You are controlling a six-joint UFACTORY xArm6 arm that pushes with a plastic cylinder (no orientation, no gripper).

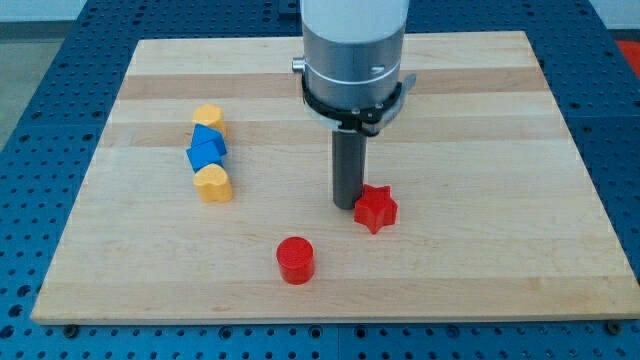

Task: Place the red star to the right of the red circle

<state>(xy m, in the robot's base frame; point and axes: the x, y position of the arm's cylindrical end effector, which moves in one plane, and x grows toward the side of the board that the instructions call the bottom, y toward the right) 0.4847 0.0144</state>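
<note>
Our hand is just a straight dark rod, no jaws, so nothing opens, closes or grips. My tip (346, 206) sits on the pale wooden bench (480, 120), touching or just beside the left edge of the red star-shaped block (375, 208).

The red star sits up and to the view's right of the red round cylinder block (295, 259), near it but clearly apart.

We judge the task partly done: the star is already on the circle's right side but higher in the view, not level with it. What looks left is a push toward the view's bottom to line them up.

Well apart at the view's left: a column of yellow block (208, 117), two blue blocks (207, 146), and yellow heart-shaped block (212, 184), not involved.
</note>
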